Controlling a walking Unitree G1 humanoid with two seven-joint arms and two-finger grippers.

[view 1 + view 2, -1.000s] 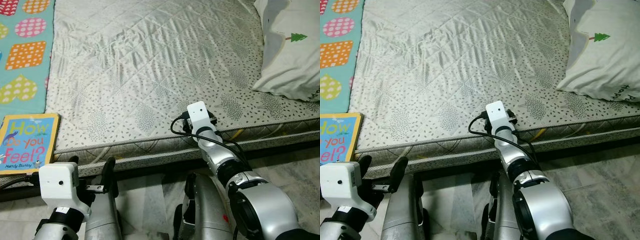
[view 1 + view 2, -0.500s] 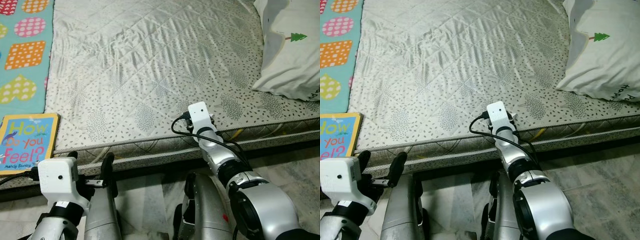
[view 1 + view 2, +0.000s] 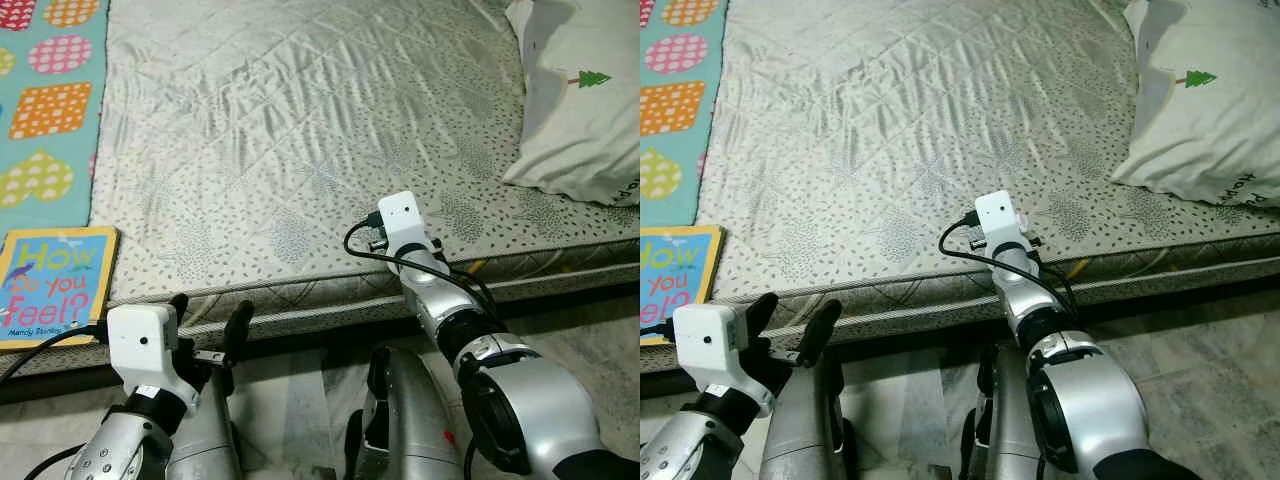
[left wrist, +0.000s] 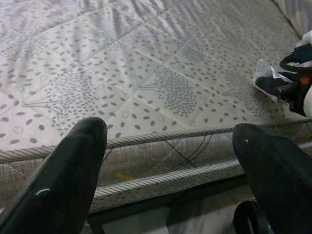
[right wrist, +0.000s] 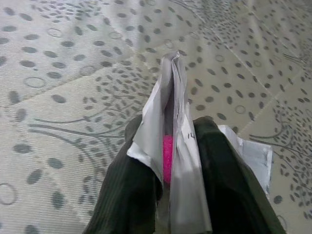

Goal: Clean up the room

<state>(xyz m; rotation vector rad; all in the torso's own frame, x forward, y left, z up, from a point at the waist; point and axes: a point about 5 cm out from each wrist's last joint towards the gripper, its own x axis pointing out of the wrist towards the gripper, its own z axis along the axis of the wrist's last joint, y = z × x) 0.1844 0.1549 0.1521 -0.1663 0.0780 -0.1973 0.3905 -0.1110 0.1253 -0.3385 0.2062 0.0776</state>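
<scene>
A crumpled silver foil wrapper (image 5: 173, 92) with something pink inside is pinched between the black fingers (image 5: 129, 195) of my right gripper (image 5: 168, 141), which is shut on it. That gripper hovers just over the front part of the grey patterned mattress (image 3: 300, 100), tucked behind its white wrist box (image 3: 403, 215). The left wrist view catches the same wrapper (image 4: 265, 80) off to the side. My left gripper (image 3: 210, 312) is open and empty, low in front of the mattress's front edge (image 4: 161, 141).
A picture book (image 3: 50, 285) lies at the left of the mattress's front edge, beside a colourful play mat (image 3: 50, 100). A white pillow (image 3: 580, 100) sits at the far right of the mattress. Marble floor (image 3: 300, 400) and my legs are below.
My left gripper has shifted right, closer to the mattress edge. The right arm has moved slightly right and forward over the mattress, still shut on the wrapper.
</scene>
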